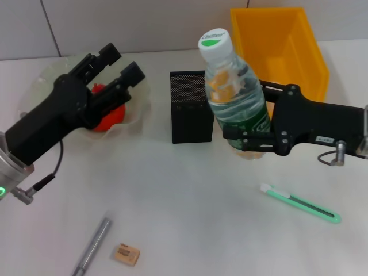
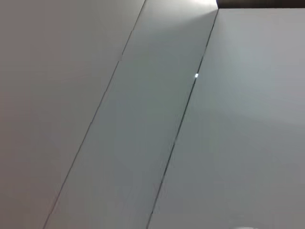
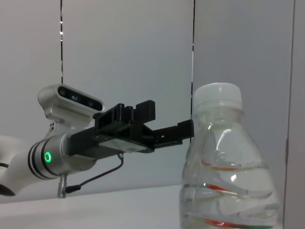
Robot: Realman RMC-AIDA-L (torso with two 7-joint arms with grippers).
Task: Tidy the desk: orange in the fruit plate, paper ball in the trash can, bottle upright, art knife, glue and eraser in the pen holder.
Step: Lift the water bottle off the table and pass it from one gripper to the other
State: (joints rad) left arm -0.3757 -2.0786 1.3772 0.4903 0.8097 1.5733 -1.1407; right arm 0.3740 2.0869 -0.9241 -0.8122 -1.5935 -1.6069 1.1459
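The clear plastic water bottle [image 1: 236, 95] with its green label and white cap is held upright in the air above the middle of the white bench [image 1: 190, 195], just right of the square black mesh pen holder [image 1: 191, 107]. The right hand [image 1: 244, 141] has its fingers closed around the bottle's lower body, at the label, with the black arm reaching in from the right. In the right wrist view the bottle [image 3: 228, 167] fills the near side, cap up.

Behind the bottle, at the back right, sits the large yellow-orange plastic trash can [image 1: 282, 46]. To the left, the round red-orange orange [image 1: 109, 118] lies in the translucent pale-green fruit plate [image 1: 40, 80] with the ruffled rim. The left hand [image 1: 118, 66] hangs above that plate, its two black fingers spread apart and holding nothing; the right wrist view shows the same left hand [image 3: 183, 129] in the air, well off the bench.

On the near part of the bench, the small tan rectangular eraser [image 1: 126, 254] lies beside a slim grey metal pen-like stick [image 1: 92, 246]. Over on the right, in front of the right arm, lies the mint-green art knife [image 1: 300, 203], flat on the surface. The left wrist view shows only a pale panelled wall [image 2: 143, 119].
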